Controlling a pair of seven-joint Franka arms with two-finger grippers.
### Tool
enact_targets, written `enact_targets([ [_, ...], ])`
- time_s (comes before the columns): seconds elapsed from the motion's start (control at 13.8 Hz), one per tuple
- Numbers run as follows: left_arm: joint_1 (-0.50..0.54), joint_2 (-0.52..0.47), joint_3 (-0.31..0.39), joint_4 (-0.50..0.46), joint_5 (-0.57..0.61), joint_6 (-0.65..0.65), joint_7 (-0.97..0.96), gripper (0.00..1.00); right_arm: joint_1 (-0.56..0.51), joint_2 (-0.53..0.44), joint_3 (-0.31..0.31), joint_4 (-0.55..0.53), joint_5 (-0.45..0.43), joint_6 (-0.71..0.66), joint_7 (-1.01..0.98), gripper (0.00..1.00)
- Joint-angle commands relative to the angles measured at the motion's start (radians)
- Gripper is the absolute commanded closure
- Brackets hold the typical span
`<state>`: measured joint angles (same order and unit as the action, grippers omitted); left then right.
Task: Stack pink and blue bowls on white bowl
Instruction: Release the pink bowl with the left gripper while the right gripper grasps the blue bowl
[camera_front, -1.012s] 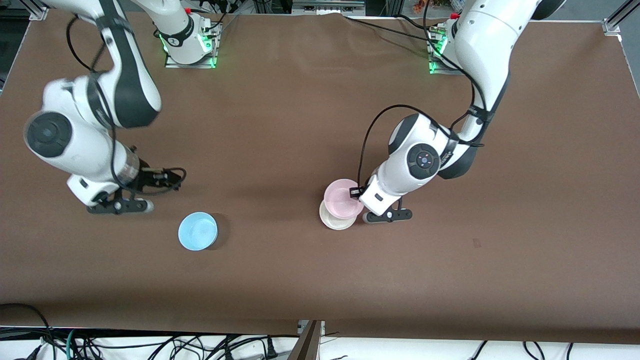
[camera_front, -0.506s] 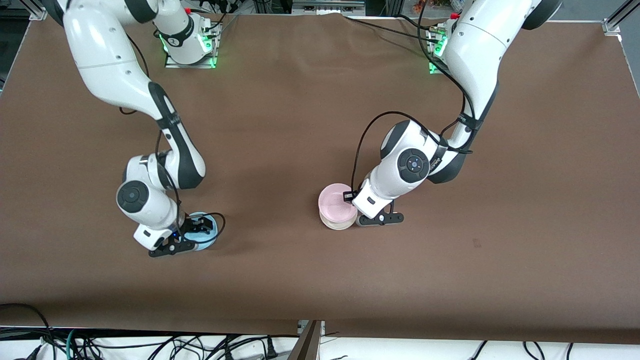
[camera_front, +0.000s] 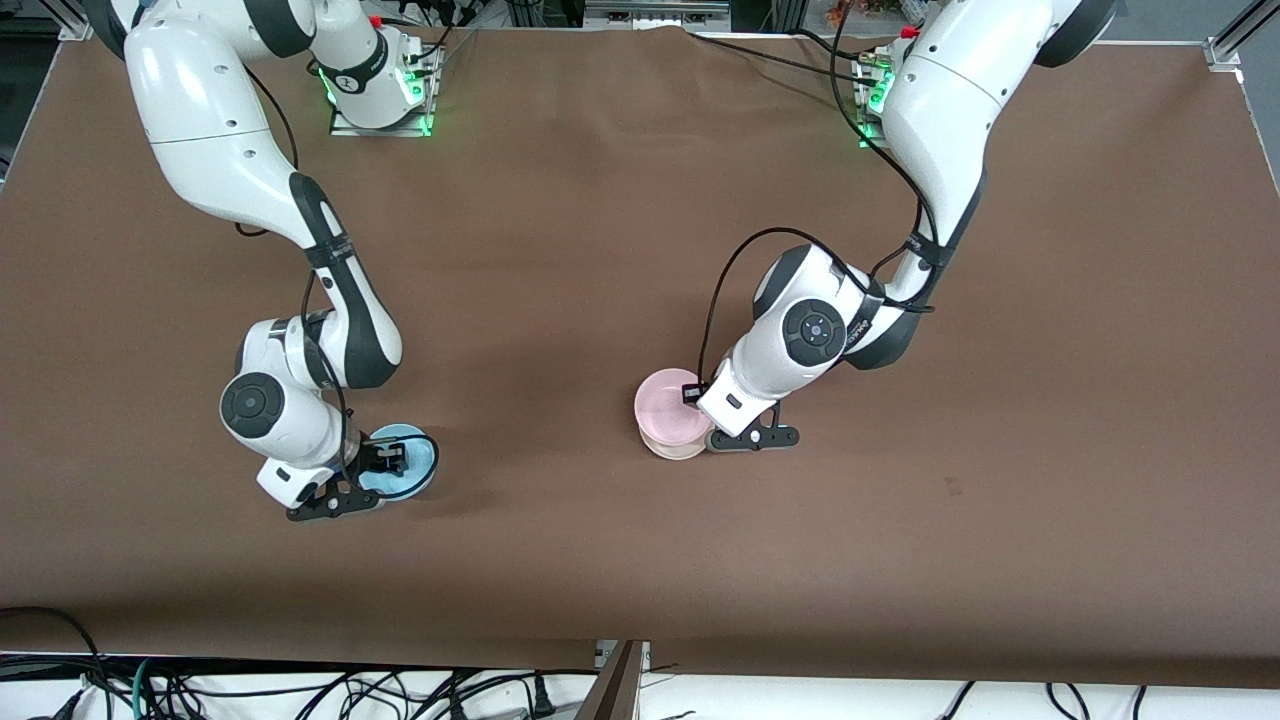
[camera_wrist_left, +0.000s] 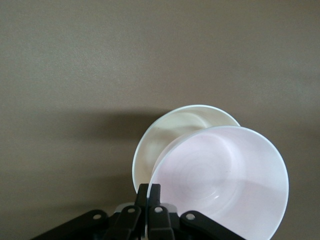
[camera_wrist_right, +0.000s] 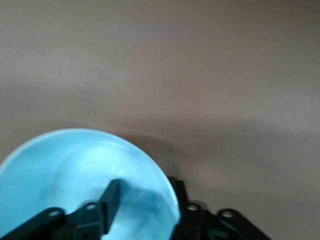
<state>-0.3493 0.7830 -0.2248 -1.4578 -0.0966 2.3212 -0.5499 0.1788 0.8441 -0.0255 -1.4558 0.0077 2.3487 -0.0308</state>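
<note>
Front view: glossy pale pink round bowl (camera_front: 668, 411) held over glossy white round bowl (camera_front: 673, 446), offset toward 12 o'clock and not yet seated, near table centre. Left gripper (camera_front: 716, 408) clenched on the pink bowl's rim at about 3 o'clock; left wrist view confirms fingers (camera_wrist_left: 148, 194) pinched on the rim, pink bowl (camera_wrist_left: 222, 187) tilted across the white bowl (camera_wrist_left: 170, 132). Glossy light sky-blue round bowl (camera_front: 405, 462) toward the right arm's end of the table, well apart from the pair. Right gripper (camera_front: 375, 467) closing and straddling that bowl's rim at about 9 o'clock; right wrist view shows one finger inside the blue bowl (camera_wrist_right: 75, 170), the other outside, not closed.

Step in hand, by judgement: nesting pink into white while blue gets grasped. Next likely calls for centring and lowering pink, letting go, then carrying blue across.

Brown table cover (camera_front: 620, 200) bare between the bowls; left arm parked at the stack would probably obstruct blue's arrival unless withdrawn.
</note>
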Motion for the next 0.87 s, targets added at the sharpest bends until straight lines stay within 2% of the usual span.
enact_targets([
  [0.0,-0.008,0.024,0.005,0.031,0.051,0.003,-0.021,1.00,-0.012,-0.028,0.013,0.008,0.038,-0.087,-0.020,1.00],
  [0.29,-0.007,0.030,0.007,0.033,0.049,0.030,-0.021,1.00,0.004,-0.055,0.016,0.009,0.135,-0.104,-0.011,1.00],
  [0.43,-0.003,0.042,0.008,0.054,0.049,0.032,-0.021,1.00,0.013,-0.088,0.021,0.011,0.184,-0.156,0.014,1.00],
  [0.8,-0.003,0.059,0.010,0.063,0.051,0.033,-0.021,1.00,0.030,-0.259,0.122,0.009,0.195,-0.340,0.280,1.00],
])
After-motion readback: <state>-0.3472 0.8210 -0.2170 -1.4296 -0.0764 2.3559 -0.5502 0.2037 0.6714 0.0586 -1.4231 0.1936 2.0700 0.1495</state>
